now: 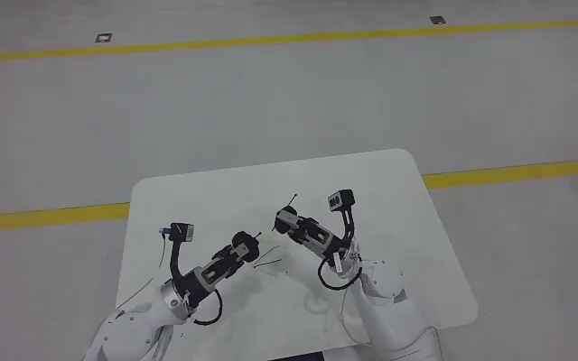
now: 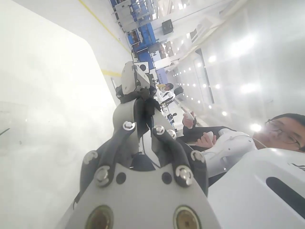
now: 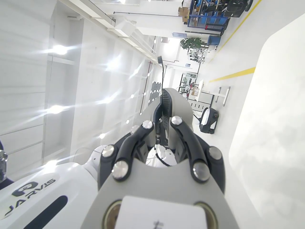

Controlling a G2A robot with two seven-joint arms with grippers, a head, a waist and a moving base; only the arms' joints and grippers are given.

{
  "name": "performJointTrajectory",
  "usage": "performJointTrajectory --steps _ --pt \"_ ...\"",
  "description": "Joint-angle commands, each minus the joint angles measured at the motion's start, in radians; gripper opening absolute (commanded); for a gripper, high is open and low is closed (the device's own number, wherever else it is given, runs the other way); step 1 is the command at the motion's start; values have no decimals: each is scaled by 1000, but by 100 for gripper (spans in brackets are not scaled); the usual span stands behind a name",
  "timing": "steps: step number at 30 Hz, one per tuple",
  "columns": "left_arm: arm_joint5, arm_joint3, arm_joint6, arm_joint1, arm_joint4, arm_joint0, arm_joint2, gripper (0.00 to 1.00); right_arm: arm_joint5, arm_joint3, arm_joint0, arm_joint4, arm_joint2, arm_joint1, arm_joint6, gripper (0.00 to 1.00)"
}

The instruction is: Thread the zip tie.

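Zip tie (image 3: 160,59), pinched in the right gripper's (image 3: 165,94) pressed-together fingers, pokes its head past their tips just right of the top view's centre, above the table (image 1: 388,194) (left gripper (image 1: 245,241), lower left of it, looks clamped shut too).

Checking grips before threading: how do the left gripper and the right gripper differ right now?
The right gripper is shut on a zip tie whose head sticks out past its fingertips; the left gripper is shut too, but what is between its fingers I cannot tell. The right gripper sits farther out over the table than the left gripper. Both angle inward, tips apart.
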Motion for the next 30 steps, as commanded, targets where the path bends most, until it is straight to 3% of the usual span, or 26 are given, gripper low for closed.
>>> performJointTrajectory --steps 1,8,11,15,25,30 --pt "0 0 0 0 0 0 0 0 0 0 0 0 0 0 0 0" --pt "0 0 0 0 0 0 0 0 0 0 0 0 0 0 0 0" --pt "0 0 0 0 0 0 0 0 0 -34 1 -8 4 2 -32 0" --pt "0 0 0 0 0 0 0 0 0 -78 -3 -52 16 6 -49 0" --pt "0 0 0 0 0 0 0 0 0 -92 16 -127 -9 8 -54 0" --pt "0 0 0 0 0 0 0 0 0 -104 14 -230 -31 12 -98 0"
